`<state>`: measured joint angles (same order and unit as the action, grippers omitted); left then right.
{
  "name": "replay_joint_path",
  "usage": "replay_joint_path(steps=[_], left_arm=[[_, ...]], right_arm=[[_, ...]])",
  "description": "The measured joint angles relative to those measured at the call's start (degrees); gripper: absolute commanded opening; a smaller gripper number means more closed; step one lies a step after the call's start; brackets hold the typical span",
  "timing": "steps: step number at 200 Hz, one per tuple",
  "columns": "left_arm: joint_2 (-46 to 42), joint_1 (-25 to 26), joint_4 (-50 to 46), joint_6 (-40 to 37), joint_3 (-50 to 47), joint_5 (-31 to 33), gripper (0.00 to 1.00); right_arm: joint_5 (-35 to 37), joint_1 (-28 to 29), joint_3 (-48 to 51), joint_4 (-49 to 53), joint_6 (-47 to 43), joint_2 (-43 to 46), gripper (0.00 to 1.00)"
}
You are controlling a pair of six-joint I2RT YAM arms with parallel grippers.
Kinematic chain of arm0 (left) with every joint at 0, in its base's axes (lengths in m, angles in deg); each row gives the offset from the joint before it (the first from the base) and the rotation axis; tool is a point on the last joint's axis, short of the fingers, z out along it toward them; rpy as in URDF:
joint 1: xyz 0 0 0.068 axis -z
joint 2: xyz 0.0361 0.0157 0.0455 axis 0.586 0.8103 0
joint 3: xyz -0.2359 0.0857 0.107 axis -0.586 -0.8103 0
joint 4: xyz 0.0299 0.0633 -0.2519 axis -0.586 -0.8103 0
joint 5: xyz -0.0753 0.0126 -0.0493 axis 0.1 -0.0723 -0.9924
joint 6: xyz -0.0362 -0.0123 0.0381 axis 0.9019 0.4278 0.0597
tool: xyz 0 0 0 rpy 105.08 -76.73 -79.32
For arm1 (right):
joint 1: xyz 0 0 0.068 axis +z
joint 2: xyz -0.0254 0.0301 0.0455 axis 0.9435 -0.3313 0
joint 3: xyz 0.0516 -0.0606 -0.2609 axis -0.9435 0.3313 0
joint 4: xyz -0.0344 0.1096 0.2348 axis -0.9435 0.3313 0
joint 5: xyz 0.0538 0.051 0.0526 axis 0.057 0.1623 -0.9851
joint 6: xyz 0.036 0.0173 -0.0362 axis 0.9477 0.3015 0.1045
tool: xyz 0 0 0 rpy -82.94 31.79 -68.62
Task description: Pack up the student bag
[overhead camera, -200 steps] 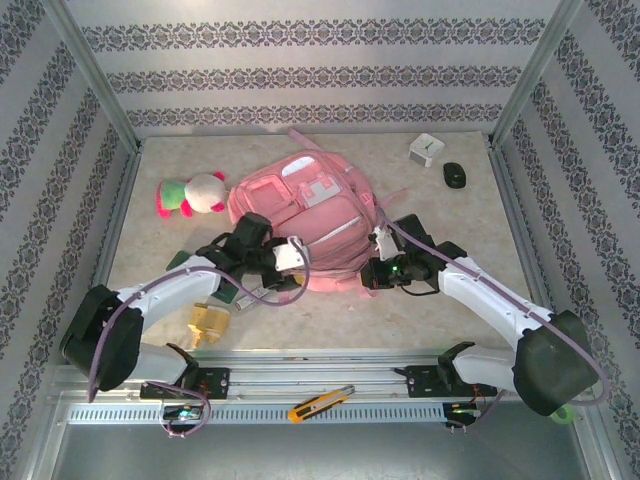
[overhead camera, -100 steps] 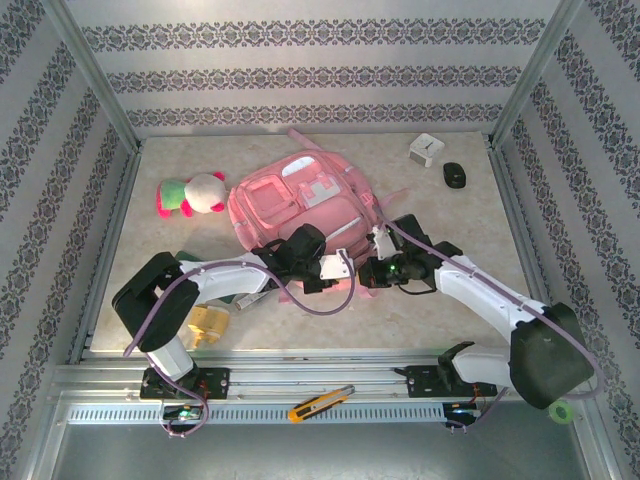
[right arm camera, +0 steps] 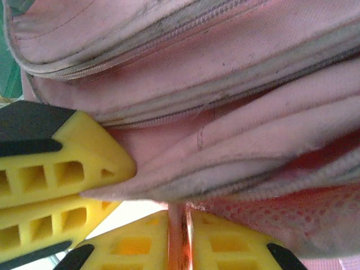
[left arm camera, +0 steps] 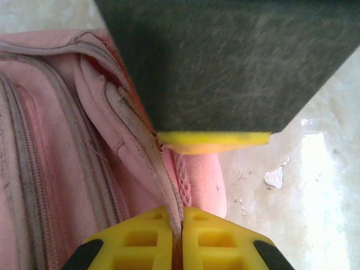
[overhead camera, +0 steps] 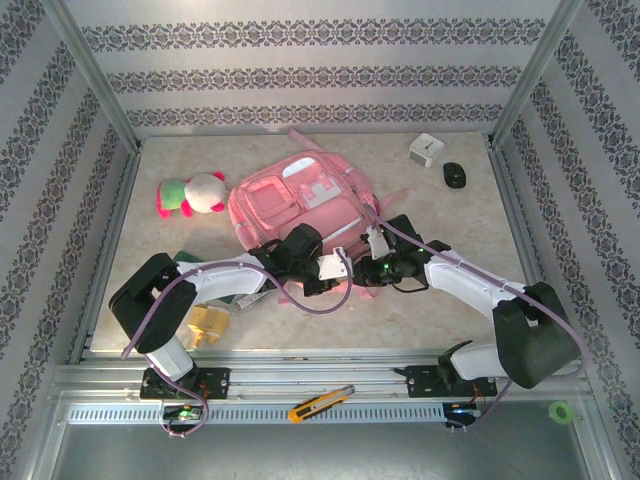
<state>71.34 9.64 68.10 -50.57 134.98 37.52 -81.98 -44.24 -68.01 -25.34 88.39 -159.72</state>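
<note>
Student bag [overhead camera: 272, 205] flat, long axis near–far; left end effector [left arm camera: 175, 220] & right end effector [right arm camera: 179, 220] clamped on its edge.

Left arm: elbow raised at the near left, forearm reaching rightward; left gripper [left arm camera: 173, 225] has its fingers pressed together on a seam of the student bag [overhead camera: 290, 195]. Right arm: elbow folded back, forearm reaching leftward; right gripper [right arm camera: 179, 228] is likewise pinched on it, just beside the left.

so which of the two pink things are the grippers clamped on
The student bag, the large backpack: left gripper and right gripper each pinch its near edge. The pink-and-green plush toy lies apart, to its left.
</note>
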Motion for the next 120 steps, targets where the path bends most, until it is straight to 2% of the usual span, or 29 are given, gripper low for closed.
replay_joint_path(steps=[14, 45, 87, 120], left_arm=[[-0.13, -0.02, 0.0, 0.39, 0.0, -0.39, 0.08], [-0.33, -0.15, 0.02, 0.74, -0.13, -0.44, 0.06], [-3.04, -1.73, 0.76, 0.57, -3.08, -1.99, 0.04], [-8.76, -4.83, -0.57, -3.28, -6.19, -5.51, 0.08]], right_arm=[[-0.04, 0.0, 0.0, -0.7, -0.07, -0.63, 0.18], [-0.63, 0.11, 0.0, -2.03, -0.46, -1.2, 0.0], [-0.48, -0.98, 0.15, 0.68, -1.84, 1.53, 0.0], [-1.31, -8.9, 2.01, 3.45, -2.56, 8.81, 0.0]])
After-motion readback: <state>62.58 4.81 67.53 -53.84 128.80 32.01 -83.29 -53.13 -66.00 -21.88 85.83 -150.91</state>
